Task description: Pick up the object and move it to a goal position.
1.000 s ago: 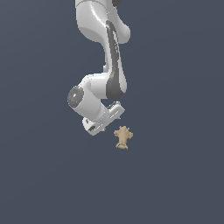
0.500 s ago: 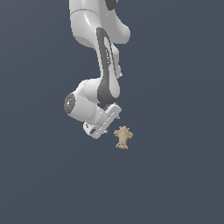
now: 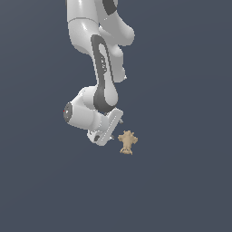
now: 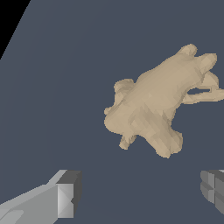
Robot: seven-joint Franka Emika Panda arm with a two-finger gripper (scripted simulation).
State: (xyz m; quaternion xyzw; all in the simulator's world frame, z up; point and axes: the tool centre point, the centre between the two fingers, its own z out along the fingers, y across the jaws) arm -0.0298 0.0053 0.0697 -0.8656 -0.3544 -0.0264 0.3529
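Tool [image 3: 110, 134] spread beside object [image 3: 127, 142], apart

object [image 4: 153, 105] matt tan, faceted; claw [image 3: 108, 131] dull light grey.

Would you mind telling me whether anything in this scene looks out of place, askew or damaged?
Nothing stands out. The tan figurine lies whole on the plain dark surface, with no visible breaks. The gripper is open beside it, with its fingertips clear of it.
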